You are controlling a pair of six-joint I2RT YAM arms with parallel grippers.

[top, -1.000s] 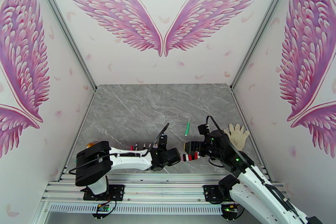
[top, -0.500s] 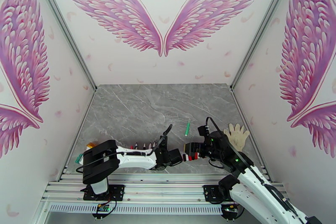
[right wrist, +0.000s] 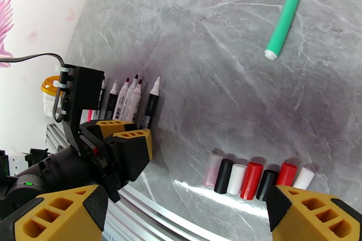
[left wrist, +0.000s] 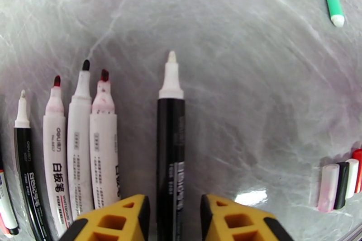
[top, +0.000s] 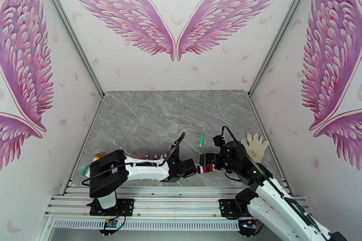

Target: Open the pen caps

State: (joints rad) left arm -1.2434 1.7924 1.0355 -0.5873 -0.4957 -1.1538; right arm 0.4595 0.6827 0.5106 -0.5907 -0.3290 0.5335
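Left gripper (left wrist: 174, 212) stood released astride the laid-down, uncapped black marker (left wrist: 170, 147); right gripper (right wrist: 185, 210) gaped empty over the caps (right wrist: 251, 179). Next, probably: fetch the capped green pen (right wrist: 284, 20) at one o'clock.

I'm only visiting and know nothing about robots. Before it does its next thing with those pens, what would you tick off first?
1. Black pen lying flat on the table with its tip bare: ok.
2. Left gripper free of that pen: ok, the jaws stand apart with a gap on each side.
3. Uncapped pens lined up beside the black pen, apart from it: ok.
4. Right gripper open and empty: ok.
5. Caps in a tidy row near the front edge: ok.
6. Green pen uncapped: cannot tell; a pale piece seems to cover its far end, so it may be the next one to fetch.
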